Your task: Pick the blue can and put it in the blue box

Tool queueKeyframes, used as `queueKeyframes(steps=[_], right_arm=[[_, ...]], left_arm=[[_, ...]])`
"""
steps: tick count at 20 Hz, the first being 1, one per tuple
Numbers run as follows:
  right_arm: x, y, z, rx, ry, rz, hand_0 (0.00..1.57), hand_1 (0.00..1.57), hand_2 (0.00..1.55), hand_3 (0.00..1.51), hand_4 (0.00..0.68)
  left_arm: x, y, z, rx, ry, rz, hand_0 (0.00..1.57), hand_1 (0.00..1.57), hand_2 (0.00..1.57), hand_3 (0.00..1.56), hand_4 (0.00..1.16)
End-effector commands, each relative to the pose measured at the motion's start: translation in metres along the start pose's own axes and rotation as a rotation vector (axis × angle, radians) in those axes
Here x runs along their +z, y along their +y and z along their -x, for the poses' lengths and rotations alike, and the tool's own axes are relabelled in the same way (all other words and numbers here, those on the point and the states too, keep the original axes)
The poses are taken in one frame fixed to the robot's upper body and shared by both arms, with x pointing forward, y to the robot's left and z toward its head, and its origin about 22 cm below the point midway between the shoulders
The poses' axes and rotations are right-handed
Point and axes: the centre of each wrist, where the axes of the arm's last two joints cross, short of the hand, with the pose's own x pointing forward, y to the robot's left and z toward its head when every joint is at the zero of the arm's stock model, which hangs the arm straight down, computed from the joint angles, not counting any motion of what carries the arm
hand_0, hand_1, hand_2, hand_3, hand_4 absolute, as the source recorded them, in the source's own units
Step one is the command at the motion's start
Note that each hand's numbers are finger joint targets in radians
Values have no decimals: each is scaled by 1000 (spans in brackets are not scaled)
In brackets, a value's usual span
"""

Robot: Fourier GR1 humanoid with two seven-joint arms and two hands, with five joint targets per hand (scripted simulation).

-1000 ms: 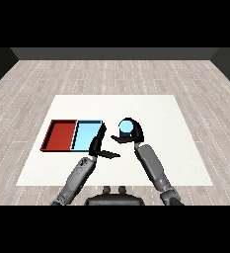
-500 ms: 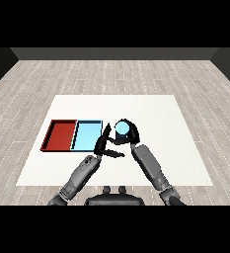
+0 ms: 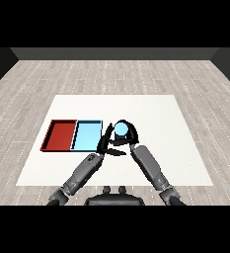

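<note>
Right robot hand (image 3: 128,136) curled round blue can (image 3: 121,129), seemingly just beside blue tray (image 3: 87,137) right edge

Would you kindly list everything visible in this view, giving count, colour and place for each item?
Table: one, white, centre of the wood-plank floor.
Red tray: one, red, left part of the table, outer side of the pair.
Blue tray: one, light blue, directly right of the red tray, touching it.
Blue can: one, light blue, just right of the blue tray, inside the right hand's curl.
Left hand: one, black on a grey forearm, beside the blue tray's right edge, fingers straight.
Right hand: one, black on a grey forearm, curled round the can.
</note>
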Motion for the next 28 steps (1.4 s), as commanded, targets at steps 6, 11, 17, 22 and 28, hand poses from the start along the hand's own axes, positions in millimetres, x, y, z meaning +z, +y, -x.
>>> queueKeyframes(steps=[6,11,17,22,28], right_arm=[[12,12,5,-19,-11,-22,1428,1428,1463,1381,552],[15,16,-9,-1,-17,-36,1428,1428,1462,1377,546],[2,19,10,-22,0,-51,1455,1455,1462,1366,525],[11,33,-4,6,-18,-60,1433,1433,1447,1351,522],[13,31,-3,-17,-25,-66,1446,1446,1447,1363,497]], left_arm=[[-7,-13,-10,-28,20,10,0,0,0,0,0],[-5,-21,4,-32,19,-6,0,0,0,0,0],[-2,-17,-4,-21,23,18,0,0,0,0,0],[-11,-30,-4,-54,5,22,0,0,0,0,0],[-18,-19,-7,-53,44,-41,0,0,0,0,0]])
